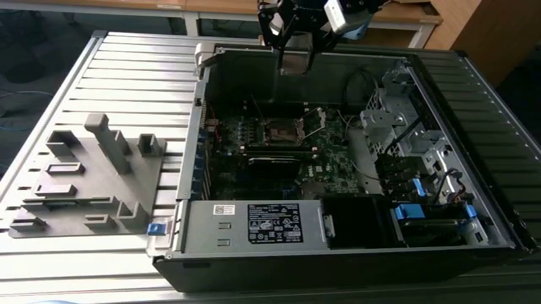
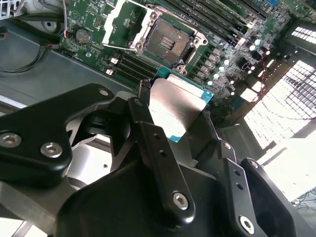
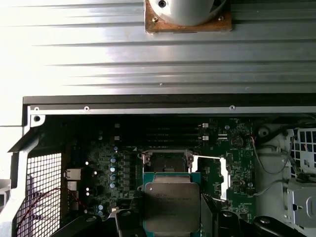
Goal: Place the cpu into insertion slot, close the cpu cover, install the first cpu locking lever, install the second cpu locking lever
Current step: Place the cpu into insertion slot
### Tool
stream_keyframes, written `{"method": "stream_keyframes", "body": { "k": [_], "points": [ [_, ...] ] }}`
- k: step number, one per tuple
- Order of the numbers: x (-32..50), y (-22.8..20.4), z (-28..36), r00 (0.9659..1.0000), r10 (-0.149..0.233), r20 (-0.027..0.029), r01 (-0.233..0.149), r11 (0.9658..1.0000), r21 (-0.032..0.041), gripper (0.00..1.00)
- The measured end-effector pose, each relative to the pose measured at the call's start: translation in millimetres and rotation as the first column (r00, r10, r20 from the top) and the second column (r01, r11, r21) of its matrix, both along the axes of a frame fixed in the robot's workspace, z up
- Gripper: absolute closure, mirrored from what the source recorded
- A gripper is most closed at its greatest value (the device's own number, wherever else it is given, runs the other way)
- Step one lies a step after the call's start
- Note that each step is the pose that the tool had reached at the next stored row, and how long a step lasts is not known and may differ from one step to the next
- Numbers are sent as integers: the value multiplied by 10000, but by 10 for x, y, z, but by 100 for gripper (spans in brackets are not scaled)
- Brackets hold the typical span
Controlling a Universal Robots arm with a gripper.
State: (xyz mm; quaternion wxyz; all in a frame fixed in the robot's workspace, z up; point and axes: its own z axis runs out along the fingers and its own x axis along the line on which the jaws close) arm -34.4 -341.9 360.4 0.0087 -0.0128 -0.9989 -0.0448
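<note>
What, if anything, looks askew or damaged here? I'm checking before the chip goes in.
Nothing stands out. The gripper holds the cpu squarely by its edges, clear of the socket, which is empty; the cpu cover is swung open beside it.

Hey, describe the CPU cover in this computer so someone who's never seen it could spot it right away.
Inside the open black computer case, find the dark green motherboard and its empty square socket. Hinged at the socket's edge, swung open, is the thin silvery metal cpu cover; nothing else beside the socket is a bright frame around a large square opening.
</note>
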Motion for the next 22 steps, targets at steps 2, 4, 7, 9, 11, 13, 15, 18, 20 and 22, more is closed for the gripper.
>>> {"method": "stream_keyframes", "body": {
  "k": [2,4,7,9,11,13,15,18,20,22],
  "points": [
    [0,0,-2,10000,0,1,0,10000,2,46],
    [0,0,-3,10000,0,1,0,10000,2,46],
    [0,0,-19,10000,0,1,0,10000,3,46],
    [0,0,-34,10000,0,2,0,10000,2,46],
    [0,0,-50,10000,0,4,0,10000,2,46],
    [0,1,-62,10000,0,6,0,10000,1,46],
    [0,0,-68,10000,0,6,0,10000,0,46],
    [0,0,-71,10000,0,7,0,10000,0,46],
    [0,0,-74,10000,0,7,0,10000,1,46],
    [0,0,-75,10000,0,7,0,10000,1,46]
  ]
}}
